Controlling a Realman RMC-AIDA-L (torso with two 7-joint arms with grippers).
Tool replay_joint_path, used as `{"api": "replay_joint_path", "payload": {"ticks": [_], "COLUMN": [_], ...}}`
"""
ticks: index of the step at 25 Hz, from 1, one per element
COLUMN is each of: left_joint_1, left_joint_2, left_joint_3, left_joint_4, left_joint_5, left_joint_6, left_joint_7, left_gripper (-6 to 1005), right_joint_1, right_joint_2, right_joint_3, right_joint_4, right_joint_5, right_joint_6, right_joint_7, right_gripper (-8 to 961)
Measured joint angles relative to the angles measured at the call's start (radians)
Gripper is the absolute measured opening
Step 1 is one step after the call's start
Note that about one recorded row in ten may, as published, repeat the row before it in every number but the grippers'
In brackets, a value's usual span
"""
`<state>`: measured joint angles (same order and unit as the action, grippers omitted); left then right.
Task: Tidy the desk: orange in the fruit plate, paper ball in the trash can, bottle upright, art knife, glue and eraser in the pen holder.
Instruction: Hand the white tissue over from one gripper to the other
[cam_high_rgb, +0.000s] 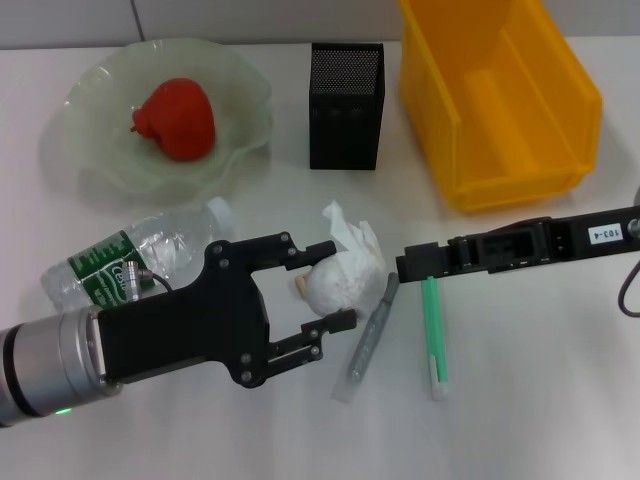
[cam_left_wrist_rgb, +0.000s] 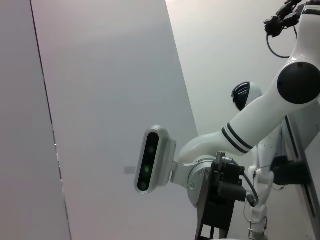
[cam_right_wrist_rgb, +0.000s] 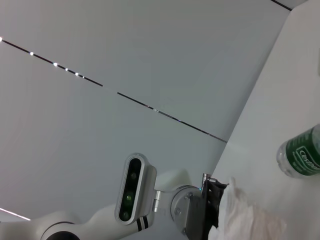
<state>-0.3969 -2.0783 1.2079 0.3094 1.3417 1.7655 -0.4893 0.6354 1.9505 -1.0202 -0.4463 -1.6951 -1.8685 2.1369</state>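
A white desk (cam_high_rgb: 520, 400) under plain pale walls (cam_left_wrist_rgb: 110, 100) crossed by thin dark seams

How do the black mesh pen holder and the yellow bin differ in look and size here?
The pen holder is black, fine mesh, narrow and tall; the yellow bin is solid plastic, far wider and longer, with a lowered front lip. The pen holder stands at the middle rear of the table, the bin at the robot's right. Both stand upright and open-topped.

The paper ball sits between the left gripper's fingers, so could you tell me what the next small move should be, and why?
Probably bring the right gripper onto the paper ball to take it over: the left gripper's fingers already hold the ball, which is well above the table. The right gripper sits close on the ball's other side.
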Motion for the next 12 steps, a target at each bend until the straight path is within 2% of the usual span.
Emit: {"api": "replay_joint_path", "payload": {"ticks": [12], "left_joint_1": [-0.015], "left_joint_2": [-0.002], "left_joint_3": [0.001], "left_joint_4": [-0.009], "left_joint_5": [0.000], "left_joint_6": [0.011], "left_joint_7": [0.001], "left_gripper": [520], "right_joint_1": [0.024], "right_joint_2": [0.020], "right_joint_3": [-0.005], "right_joint_4": [0.005], "right_joint_5": [-0.002], "right_joint_6": [0.017], "right_joint_7": [0.000], "right_gripper": [754]}}
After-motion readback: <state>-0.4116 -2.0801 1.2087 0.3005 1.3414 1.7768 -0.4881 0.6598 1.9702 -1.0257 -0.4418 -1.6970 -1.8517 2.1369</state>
